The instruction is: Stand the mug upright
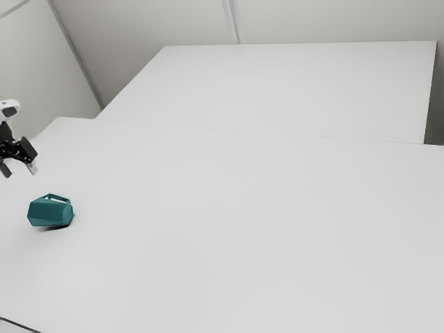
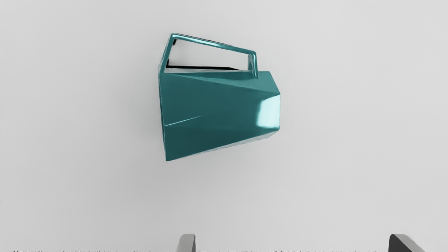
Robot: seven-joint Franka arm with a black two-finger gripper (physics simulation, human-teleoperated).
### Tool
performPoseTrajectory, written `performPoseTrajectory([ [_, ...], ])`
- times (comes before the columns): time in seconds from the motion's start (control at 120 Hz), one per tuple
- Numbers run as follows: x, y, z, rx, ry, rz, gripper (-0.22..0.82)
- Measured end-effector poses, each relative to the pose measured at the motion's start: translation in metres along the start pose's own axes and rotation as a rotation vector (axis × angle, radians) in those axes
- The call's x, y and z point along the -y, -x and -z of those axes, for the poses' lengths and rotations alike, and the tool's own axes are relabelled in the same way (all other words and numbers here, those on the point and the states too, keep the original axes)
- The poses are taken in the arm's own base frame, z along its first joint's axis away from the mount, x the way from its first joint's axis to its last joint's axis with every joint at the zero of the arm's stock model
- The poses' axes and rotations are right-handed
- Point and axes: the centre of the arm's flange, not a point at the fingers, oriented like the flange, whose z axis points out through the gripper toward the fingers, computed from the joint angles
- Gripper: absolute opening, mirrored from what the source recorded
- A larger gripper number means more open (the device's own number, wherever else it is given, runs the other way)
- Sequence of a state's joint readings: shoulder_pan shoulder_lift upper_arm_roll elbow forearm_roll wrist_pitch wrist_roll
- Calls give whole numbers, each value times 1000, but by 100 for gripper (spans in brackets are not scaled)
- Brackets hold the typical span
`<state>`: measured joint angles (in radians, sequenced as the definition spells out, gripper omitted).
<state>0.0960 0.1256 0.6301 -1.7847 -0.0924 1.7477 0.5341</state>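
Mug [image 2: 217, 105] on side, wide end sideways, long axis level.

There is one mug [image 1: 50, 214], with one handle [image 2: 213, 44] on it, and one table [image 1: 243, 222]. I count one gripper [image 1: 19, 169], which has two fingers [image 2: 187, 243]. One thin dark line [image 1: 21, 325] runs across a corner of the exterior view.
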Motion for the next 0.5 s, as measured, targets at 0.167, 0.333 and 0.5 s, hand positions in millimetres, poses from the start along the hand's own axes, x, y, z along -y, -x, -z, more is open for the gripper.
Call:
performPoseTrajectory([
  [0.167,34,8,-20,14,22,-9,60],
  [0.333,72,0,-41,-13,67,0,60],
  [0.5,96,-9,-65,-56,138,-15,60],
])
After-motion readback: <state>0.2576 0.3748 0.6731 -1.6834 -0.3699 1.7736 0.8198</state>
